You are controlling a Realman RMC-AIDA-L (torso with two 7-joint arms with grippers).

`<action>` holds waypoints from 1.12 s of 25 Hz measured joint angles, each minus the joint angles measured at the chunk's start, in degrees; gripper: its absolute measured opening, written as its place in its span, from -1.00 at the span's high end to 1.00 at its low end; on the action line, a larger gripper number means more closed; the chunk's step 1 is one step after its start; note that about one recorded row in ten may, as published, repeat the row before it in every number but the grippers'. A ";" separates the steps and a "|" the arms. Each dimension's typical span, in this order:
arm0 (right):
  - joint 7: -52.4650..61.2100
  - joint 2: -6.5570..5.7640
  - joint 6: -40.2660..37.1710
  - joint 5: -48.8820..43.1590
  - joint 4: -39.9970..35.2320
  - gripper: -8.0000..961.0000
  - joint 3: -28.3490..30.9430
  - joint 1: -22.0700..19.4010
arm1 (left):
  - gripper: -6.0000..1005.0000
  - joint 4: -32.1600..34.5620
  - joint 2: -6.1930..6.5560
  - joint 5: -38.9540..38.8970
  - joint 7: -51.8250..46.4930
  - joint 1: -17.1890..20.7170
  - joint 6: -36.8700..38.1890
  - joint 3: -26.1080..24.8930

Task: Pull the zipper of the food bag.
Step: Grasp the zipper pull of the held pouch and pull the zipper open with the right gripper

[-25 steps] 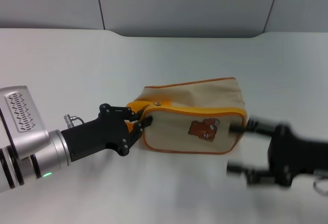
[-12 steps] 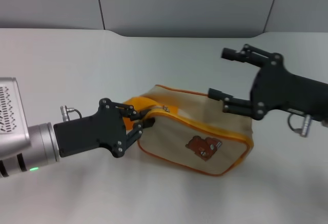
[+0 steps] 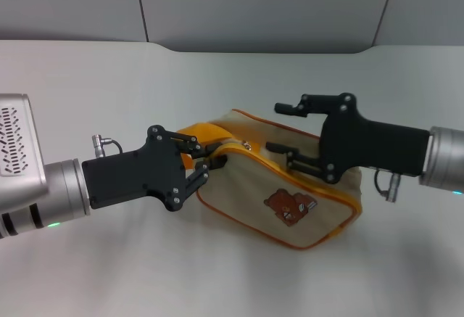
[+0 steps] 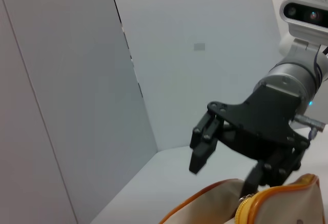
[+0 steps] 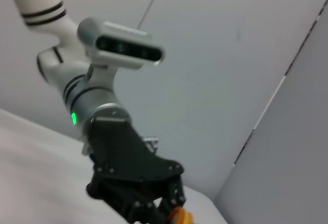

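The food bag (image 3: 290,194) lies tilted on the table (image 3: 94,92), its zipper (image 3: 250,150) seemingly not yet pulled. At the bag's strap end, the left gripper (image 3: 205,163) pinches the orange edge. The right gripper (image 3: 279,127) hovers partly open above the zipper, holding nothing.

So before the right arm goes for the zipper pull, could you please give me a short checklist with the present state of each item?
1. Left gripper holds the food bag at its orange strap end: ok.
2. Right gripper partly open, already closing: ok.
3. Right gripper over the zipper: ok, its fingers hang above the band.
4. Silver pull tab visible: ok, near the left gripper's end.
5. Right fingers aligned on the tab: not ok, they sit beside it, apart.
6. Zipper already opened: seemingly not yet.
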 joint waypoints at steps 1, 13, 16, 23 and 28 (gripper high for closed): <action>-0.52 0.02 0.31 0.02 0.27 -0.15 -0.44 0.20 | 0.79 0.03 -0.02 0.00 0.00 -0.09 0.01 0.00; -4.27 0.23 2.57 0.16 3.58 0.01 -4.95 2.35 | 0.79 0.09 -0.09 -0.06 0.00 -1.00 0.21 0.00; -4.30 0.24 2.48 0.25 3.94 0.02 -5.03 2.37 | 0.79 0.09 -0.06 -0.17 0.00 -1.02 0.38 0.00; -4.33 0.25 2.42 0.26 4.00 0.27 -5.12 2.05 | 0.80 0.09 -0.03 -0.45 0.00 -1.01 0.60 -0.15; -4.03 0.24 2.55 0.24 4.00 0.59 -5.14 1.92 | 0.80 0.08 -0.03 -0.51 0.00 -0.92 1.38 -0.26</action>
